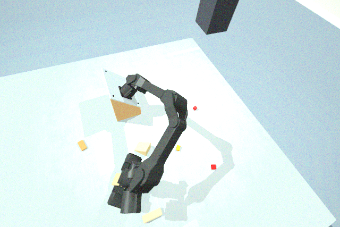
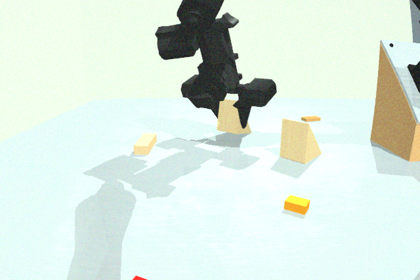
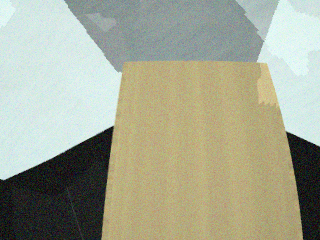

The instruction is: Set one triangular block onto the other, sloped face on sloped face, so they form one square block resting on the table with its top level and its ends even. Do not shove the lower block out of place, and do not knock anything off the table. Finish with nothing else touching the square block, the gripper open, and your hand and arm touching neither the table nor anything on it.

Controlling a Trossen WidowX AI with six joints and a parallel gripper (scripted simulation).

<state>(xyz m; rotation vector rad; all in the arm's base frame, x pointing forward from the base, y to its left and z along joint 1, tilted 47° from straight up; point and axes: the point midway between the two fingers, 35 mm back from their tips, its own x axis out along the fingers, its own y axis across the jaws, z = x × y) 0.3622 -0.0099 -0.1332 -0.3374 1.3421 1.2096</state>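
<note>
One triangular block (image 1: 116, 179) (image 2: 228, 115) (image 3: 200, 150) is between the fingers of my gripper (image 2: 230, 122), which is shut on it. In the exterior view its underside appears slightly above the table, with a shadow below; it looks slightly tilted. In the wrist view a broad tan face fills the middle, and the fingertips are hidden. In the top view the arm covers most of it. The other triangular block (image 1: 143, 147) (image 2: 293, 141) stands on the table, apart from my gripper, its sloped face toward the right in the exterior view.
A pale bar (image 1: 152, 215) (image 2: 145, 143), a yellow block (image 1: 178, 148) (image 2: 296, 204), an orange block (image 1: 82, 145) (image 2: 310, 119) and two red cubes (image 1: 195, 108) (image 1: 213, 166) lie on the table. The arm's large wedge-shaped base (image 1: 126, 110) (image 2: 392, 111) stands beyond the free triangular block.
</note>
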